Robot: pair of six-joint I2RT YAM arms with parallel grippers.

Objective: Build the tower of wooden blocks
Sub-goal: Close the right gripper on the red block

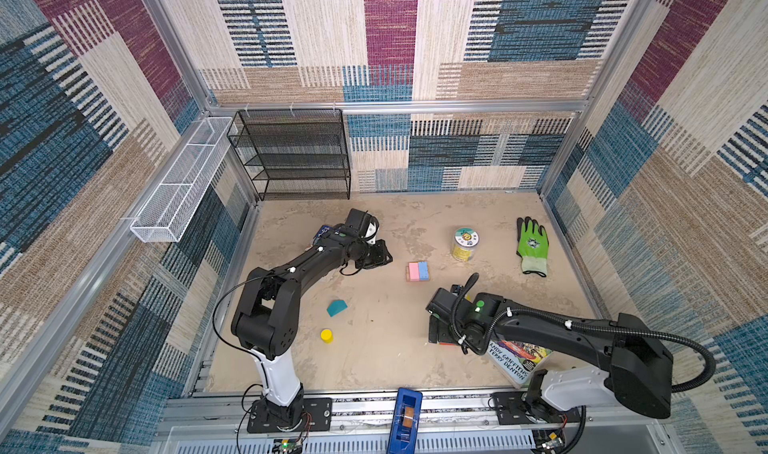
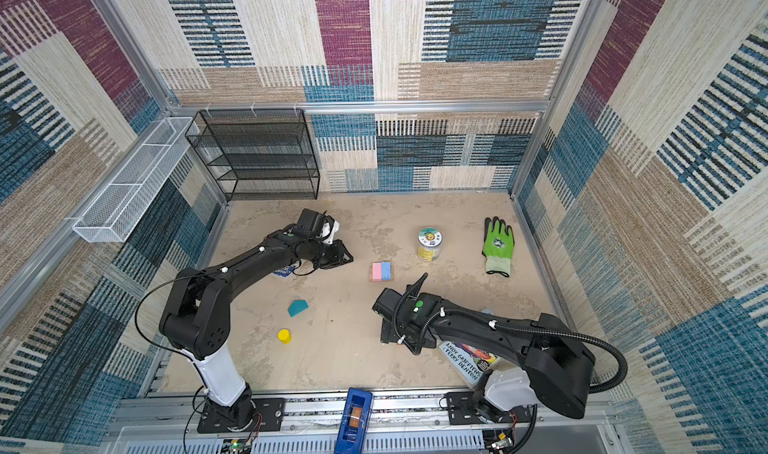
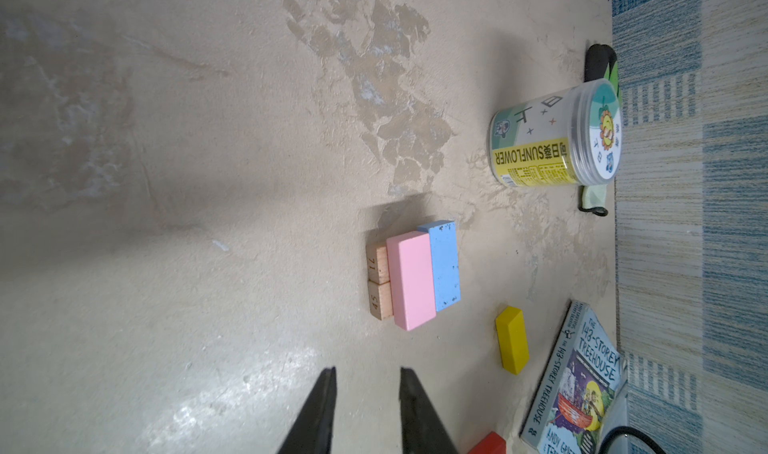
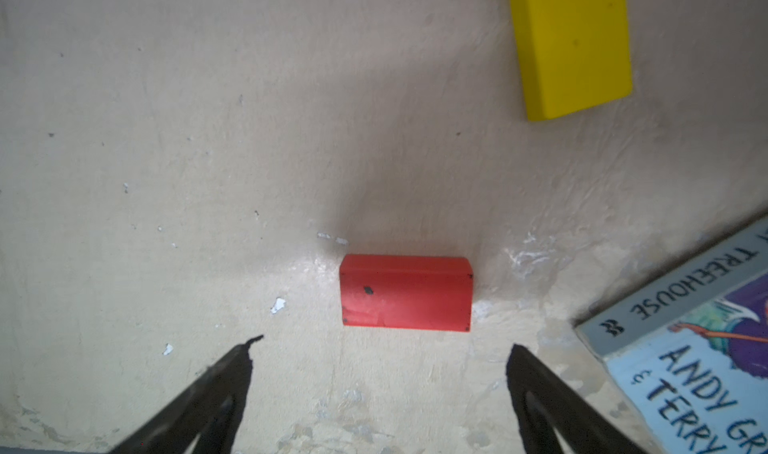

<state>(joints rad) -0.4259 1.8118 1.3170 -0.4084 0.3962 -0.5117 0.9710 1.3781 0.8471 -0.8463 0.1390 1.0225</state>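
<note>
The tower's base stands mid-table: a pink block and a light blue block lie side by side across two plain wood blocks, seen in both top views. My left gripper hovers left of it, jaws slightly apart and empty. My right gripper stands wide open just short of a red block lying flat on the table. A yellow slab lies beyond it. A teal house piece and a yellow cylinder lie loose near the left arm.
A sunflower jar and a green glove sit at the back right. A paperback lies beside the red block, under the right arm. Another book lies under the left arm. A black mesh rack stands at the back left.
</note>
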